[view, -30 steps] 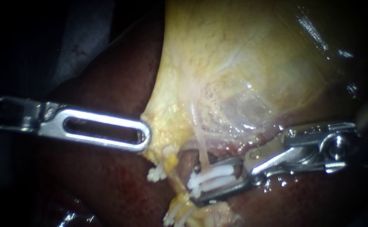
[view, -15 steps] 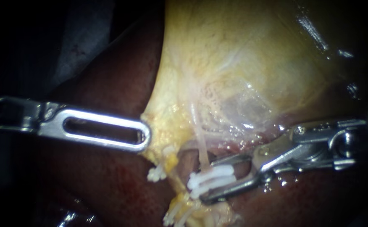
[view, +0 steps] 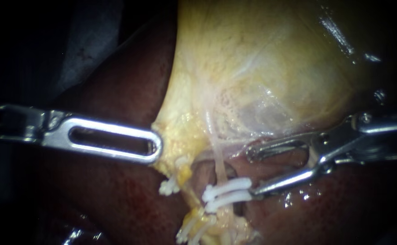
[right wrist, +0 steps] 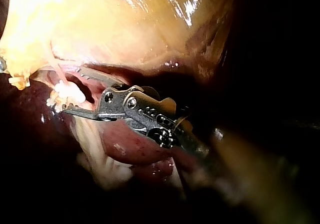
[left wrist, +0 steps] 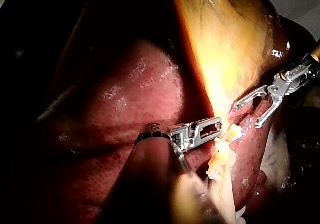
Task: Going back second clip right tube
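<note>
endoscope view: right instrument [view: 254, 172] comes in from 3 o'clock, jaws spread wide with nothing between them. the two white clips [view: 228, 190] sit side by side on the right tube [view: 216, 159], at about 8 o'clock from the gap of the jaws. the lower jaw tip is just beside the clips' near end, maybe touching, can't tell. the upper jaw tip sits at 12 o'clock of it, by the pale fold under the gallbladder [view: 253, 68]. the tube runs down from 12 o'clock into the clips. liver [view: 117, 195] is dark red at 7 o'clock of the view. left instrument [view: 153, 146] comes in from 9 o'clock, tip at the yellow gallbladder edge; whether it grips is not readable.

left wrist view: left instrument [left wrist: 217, 126] tip meets the bright yellow edge. right instrument [left wrist: 246, 115] is just ahead of it, jaws apart in a v, empty. glare washes out the clips here.

right wrist view: right instrument [right wrist: 72, 89] jaws gape. clips [right wrist: 64, 90] lie at 12 o'clock, counting straight ahead of the shaft as 12, right at the mouth between the two tips. neither jaw clamps them.
</note>
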